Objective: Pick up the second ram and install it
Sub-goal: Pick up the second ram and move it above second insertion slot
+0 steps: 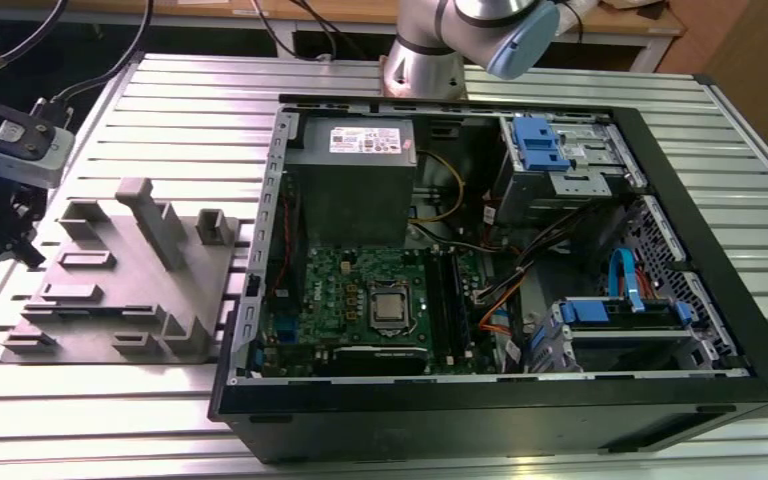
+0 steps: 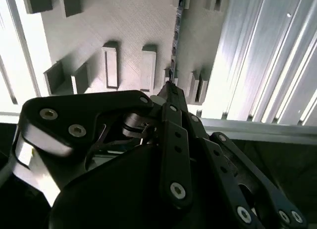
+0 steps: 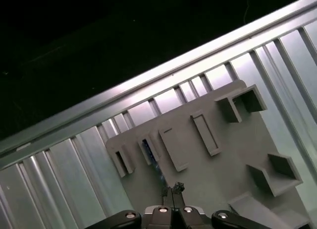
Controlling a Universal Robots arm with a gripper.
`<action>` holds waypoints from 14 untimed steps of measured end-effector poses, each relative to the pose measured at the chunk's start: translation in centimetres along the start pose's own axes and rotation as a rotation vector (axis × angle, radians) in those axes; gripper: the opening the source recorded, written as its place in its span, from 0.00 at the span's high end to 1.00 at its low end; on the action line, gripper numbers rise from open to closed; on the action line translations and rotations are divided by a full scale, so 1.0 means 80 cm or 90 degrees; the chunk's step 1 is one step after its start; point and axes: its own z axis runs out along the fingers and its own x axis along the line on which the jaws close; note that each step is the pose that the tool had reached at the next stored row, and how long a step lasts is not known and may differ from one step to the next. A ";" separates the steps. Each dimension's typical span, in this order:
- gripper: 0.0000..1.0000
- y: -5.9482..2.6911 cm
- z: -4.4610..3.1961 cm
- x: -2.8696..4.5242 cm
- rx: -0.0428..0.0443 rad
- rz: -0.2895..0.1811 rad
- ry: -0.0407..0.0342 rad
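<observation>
While the second ram (image 3: 148, 150) is standing on edge in a slot of the grey holder tray (image 3: 233, 154), the gripper (image 3: 173, 188) is hovering above, not touching it. In both wrist views the jaws are drawn together, with nothing between them. The pick-up therefore looks to be still to come, with the stick not yet lifted clear. The install is lying wholly ahead, the motherboard (image 1: 357, 290) sitting well apart inside the open computer case (image 1: 491, 420), toward the exterior view's right.
</observation>
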 end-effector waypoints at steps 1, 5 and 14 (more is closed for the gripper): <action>0.93 0.000 0.0004 0.0000 -0.0002 -0.011 0.0005; 0.93 0.000 0.0019 0.0000 -0.0008 -0.058 0.0025; 0.93 0.000 0.0053 0.0001 -0.0022 -0.162 0.0070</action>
